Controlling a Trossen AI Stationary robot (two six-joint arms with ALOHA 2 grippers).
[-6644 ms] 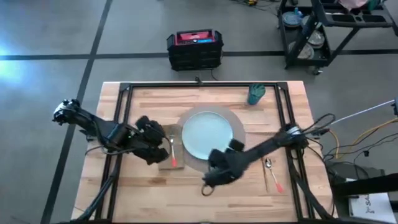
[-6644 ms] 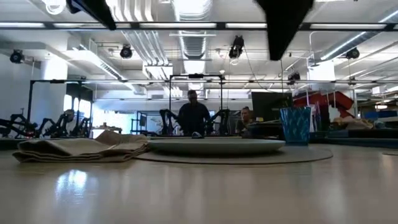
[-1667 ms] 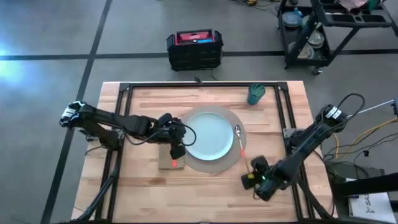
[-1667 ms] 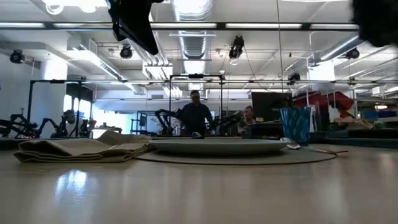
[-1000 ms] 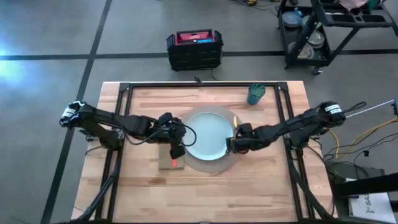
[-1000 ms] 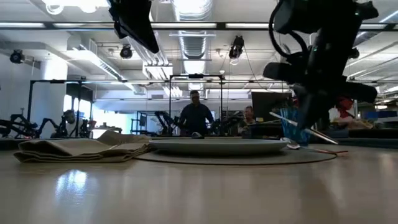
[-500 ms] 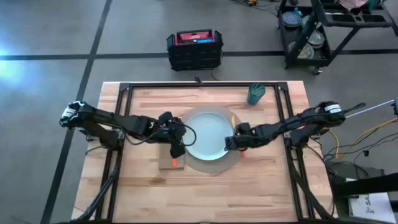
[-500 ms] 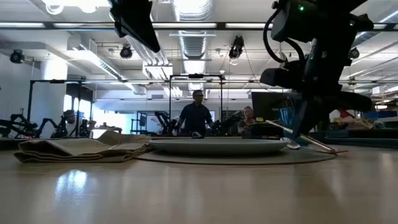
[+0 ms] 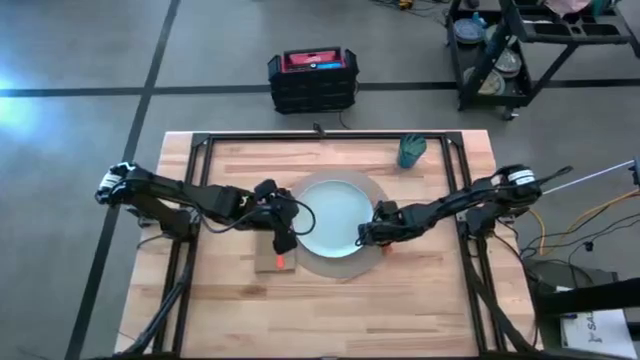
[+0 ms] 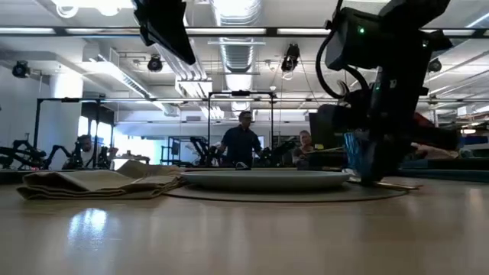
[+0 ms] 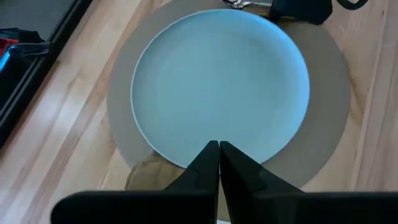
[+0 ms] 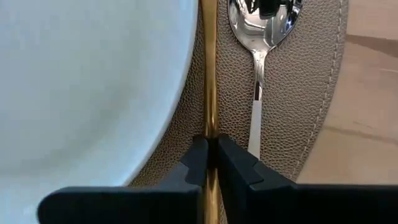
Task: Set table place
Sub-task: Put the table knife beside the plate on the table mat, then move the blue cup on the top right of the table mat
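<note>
Wooden butcher-block bench (image 9: 230, 300) with a black rail frame (image 9: 330, 137) across it carries the whole setting. Both arms are over it, the left arm reaching in from the left side, the right arm from the right side.

At the bench centre lies the round tan mat (image 9: 335, 266), with the pale blue-green plate (image 9: 332, 214) resting on it and leaving a ring of mat showing all round. A brown cloth napkin (image 10: 99, 183) lies folded on the bench just left of the mat; in the high view it is mostly hidden under the left arm. A small teal cup (image 9: 411, 150) stands upright at the far right of the bench, apart from the mat.

Left gripper (image 11: 218, 149) hangs above the left edge of the plate — its fingers (image 11: 202, 163) are pressed together with nothing between them. An orange handle tip (image 9: 281, 259) shows just below that gripper on the napkin; the rest of the utensil is hidden.

Right gripper (image 12: 210, 144) is low over the right rim of the mat, its fingers (image 12: 235, 154) clenched on a slim gold-coloured shaft (image 12: 209, 68) that runs along the plate's right edge. What utensil this shaft belongs to cannot be told.

Just beside that shaft, on the mat and clear of the plate, lies the spoon (image 12: 260, 37) — bowl up, its stem parallel to the shaft, not touching it.
</note>
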